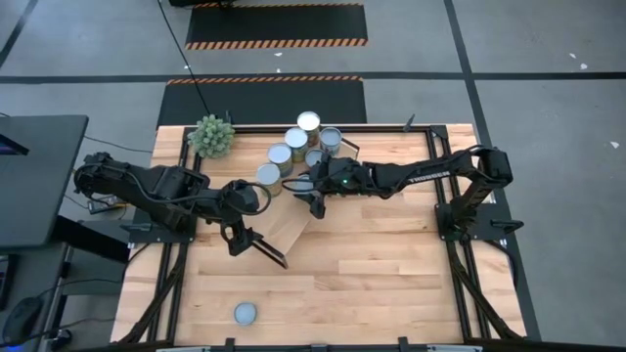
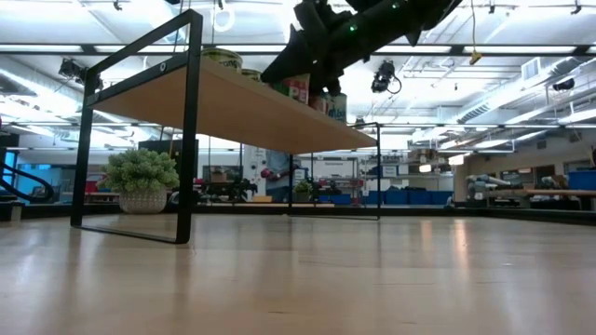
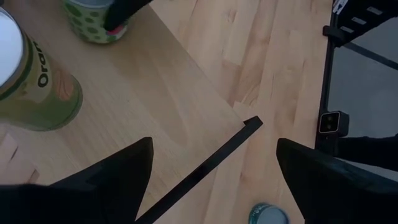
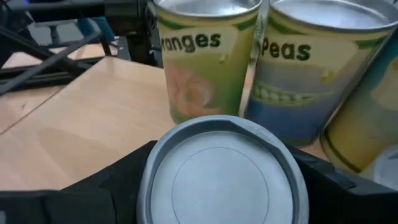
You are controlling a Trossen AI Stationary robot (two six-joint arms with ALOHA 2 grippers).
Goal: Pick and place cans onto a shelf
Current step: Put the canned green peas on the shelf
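Above the shelf (image 1: 293, 230), the right gripper (image 1: 315, 198) held a can (image 4: 222, 169) upright between its jaws, the round grey lid filling the middle of the right wrist view. Directly ahead of it, near at hand, stood two cans already on the board: one labelled "Oranges" (image 4: 205, 59) and, touching it on one side, one labelled "Peas" (image 4: 314, 68). From above, these belonged to a tight cluster of cans (image 1: 298, 147) on the far part of the shelf, beside the green plant (image 1: 211, 135). The held can's long axis was vertical, matching that of the standing cans; the placement seemed to turn on setting it down on bare wood just short of that cluster. The left gripper (image 1: 240, 237) hung nearer the shelf's front end, jaws wide and empty. One can (image 1: 245, 313) lay well apart at the table's (image 1: 391, 284) near edge, closer to the left arm than to the right.
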